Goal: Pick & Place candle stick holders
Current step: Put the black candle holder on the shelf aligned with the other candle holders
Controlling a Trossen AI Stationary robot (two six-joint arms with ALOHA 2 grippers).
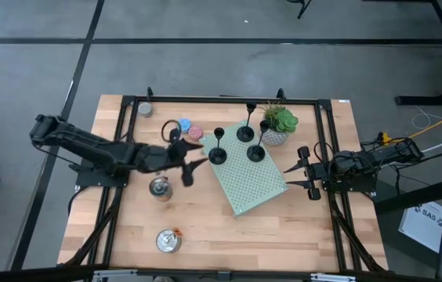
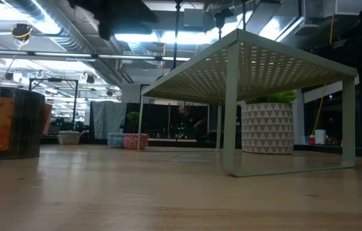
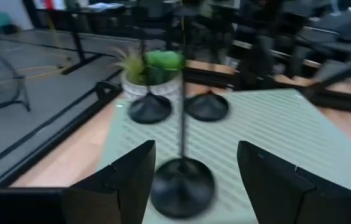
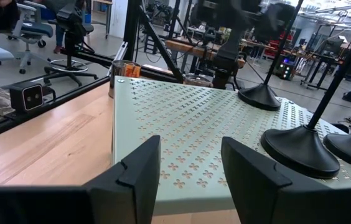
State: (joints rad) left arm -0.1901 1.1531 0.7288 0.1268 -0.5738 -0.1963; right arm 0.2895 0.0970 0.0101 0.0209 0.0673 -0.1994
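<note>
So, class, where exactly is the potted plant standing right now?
In the high view the potted plant stands at the far right corner of the green perforated rack, right beside two candle stick holders.

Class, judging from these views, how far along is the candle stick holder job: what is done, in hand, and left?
Done: all three candle stick holders stand on the green perforated shelf.
In hand: left gripper is open beside the nearest holder, gripping nothing.
Left: nothing obvious; right gripper waits open at the shelf's edge.

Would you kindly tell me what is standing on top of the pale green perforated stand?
Three black candle stick holders stand on the green stand, grouped toward its end by the potted plant. The rest of its top is bare. The high view cannot see underneath it.
</note>
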